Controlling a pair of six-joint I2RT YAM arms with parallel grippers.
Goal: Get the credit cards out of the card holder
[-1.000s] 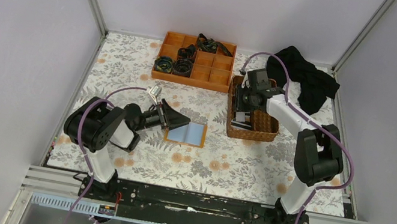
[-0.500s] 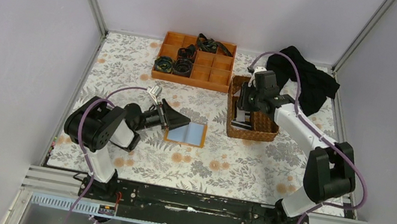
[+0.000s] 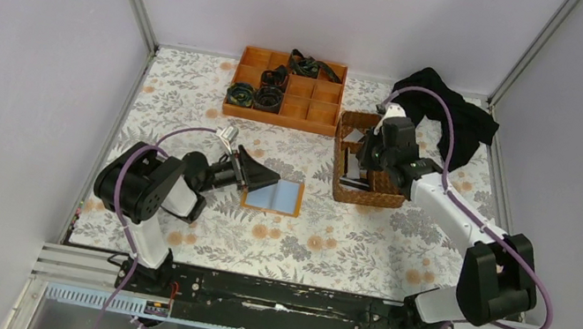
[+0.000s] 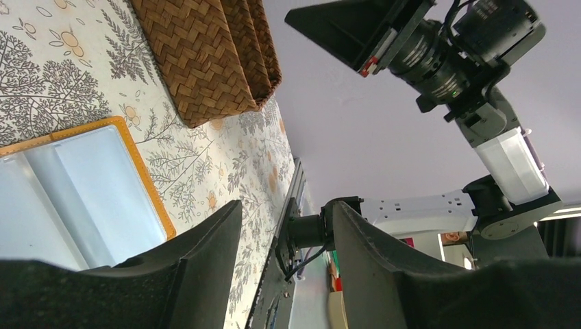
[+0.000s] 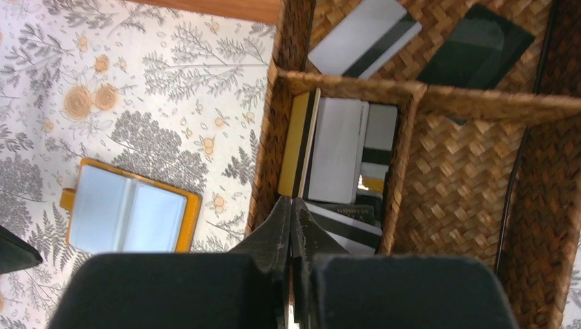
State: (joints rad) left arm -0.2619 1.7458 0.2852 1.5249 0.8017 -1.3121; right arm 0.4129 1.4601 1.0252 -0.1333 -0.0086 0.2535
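Card holder [image 3: 274,196] lies open beside spread left fingers [image 4: 205,264]; clenched right fingers [image 5: 277,229] hang over basket [image 3: 367,200].

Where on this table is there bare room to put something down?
The widest bare patch is the near strip of table, between the open card holder and the near edge. The far-left corner beside the orange tray is free too. Far right is crowded: wicker basket, black cloth, right arm.
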